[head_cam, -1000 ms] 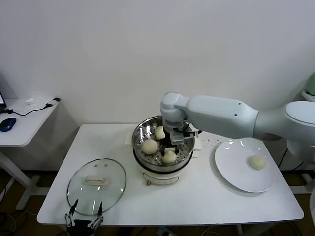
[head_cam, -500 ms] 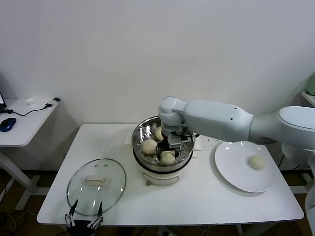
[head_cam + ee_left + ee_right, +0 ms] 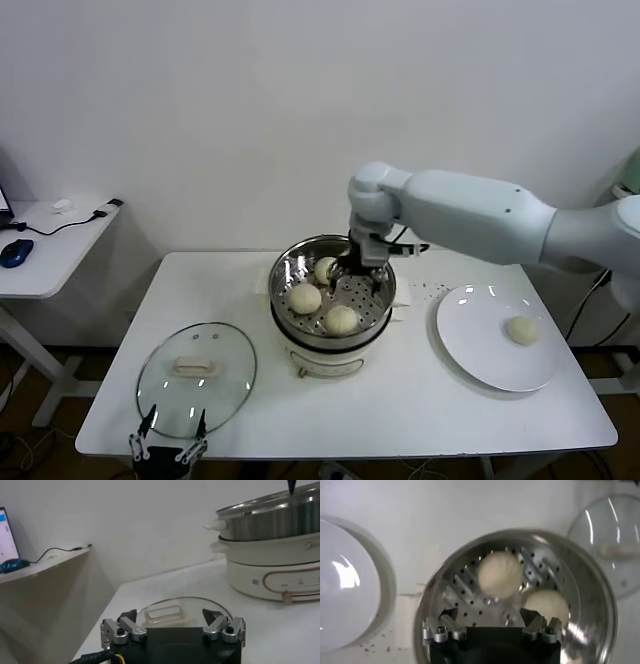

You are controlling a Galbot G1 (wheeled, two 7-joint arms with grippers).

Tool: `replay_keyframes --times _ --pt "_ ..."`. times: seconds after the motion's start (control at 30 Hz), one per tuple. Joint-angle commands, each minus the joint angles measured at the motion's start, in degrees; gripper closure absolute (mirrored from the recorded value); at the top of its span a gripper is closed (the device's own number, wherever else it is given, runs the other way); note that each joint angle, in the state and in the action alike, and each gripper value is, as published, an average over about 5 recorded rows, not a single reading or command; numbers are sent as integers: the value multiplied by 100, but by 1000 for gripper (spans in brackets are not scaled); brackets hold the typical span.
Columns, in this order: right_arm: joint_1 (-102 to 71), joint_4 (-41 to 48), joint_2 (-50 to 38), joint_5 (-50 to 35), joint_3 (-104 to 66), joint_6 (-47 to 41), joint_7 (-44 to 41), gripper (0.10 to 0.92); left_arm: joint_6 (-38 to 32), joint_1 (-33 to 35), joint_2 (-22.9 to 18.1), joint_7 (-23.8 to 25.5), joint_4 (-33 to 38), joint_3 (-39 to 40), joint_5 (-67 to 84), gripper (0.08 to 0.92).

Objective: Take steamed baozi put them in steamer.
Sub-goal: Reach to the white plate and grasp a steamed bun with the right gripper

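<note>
The steamer [image 3: 360,296] stands mid-table on its white cooker base [image 3: 325,361]. Three steamed baozi lie on its perforated floor: one at the back [image 3: 325,268], one on the left [image 3: 305,297], one at the front [image 3: 341,319]. A further baozi [image 3: 521,330] rests on the white plate [image 3: 480,335] at the right. My right gripper [image 3: 362,262] hangs open and empty over the steamer's back right part. Its wrist view looks down on two baozi [image 3: 499,573] [image 3: 547,603] beyond its spread jaws [image 3: 491,617]. My left gripper [image 3: 168,448] waits open at the table's front edge.
The glass lid [image 3: 196,378] lies flat at the front left, just beyond the left gripper [image 3: 170,616], and shows as the lid [image 3: 172,611] in that wrist view. A side desk [image 3: 50,250] with a blue mouse stands at the far left.
My right gripper has opened and left a baozi at the front of the steamer. It has then lifted and moved back and to the right. The left arm has stayed still.
</note>
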State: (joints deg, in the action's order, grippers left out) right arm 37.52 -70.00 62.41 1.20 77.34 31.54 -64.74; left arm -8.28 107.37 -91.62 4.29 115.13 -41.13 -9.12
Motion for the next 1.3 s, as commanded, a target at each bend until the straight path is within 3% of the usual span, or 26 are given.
replay_keyframes --times 0.03,0.17,0.33,0.63,0.93,1.3 --pt "1054 561 -979 -2240 1118 -2575 585 203 -7 9 25 3 63 41 2 177" --pt "1055 466 -1732 -3055 1183 -3965 465 203 1 3 24 9 101 53 2 177" --pt "434 462 -2597 -2858 760 -4463 245 203 8 12 29 15 125 62 -1 177" --pt "-2286 1261 -3301 -1058 -1811 -3962 -332 203 109 27 -26 44 215 40 22 177" --pt "-3843 2345 -2822 645 -3749 -3014 -588 203 146 64 -69 41 199 28 -26 177" --pt "-4260 3449 -2009 1677 -4733 -2360 -501 203 141 105 -77 26 143 18 -57 177"
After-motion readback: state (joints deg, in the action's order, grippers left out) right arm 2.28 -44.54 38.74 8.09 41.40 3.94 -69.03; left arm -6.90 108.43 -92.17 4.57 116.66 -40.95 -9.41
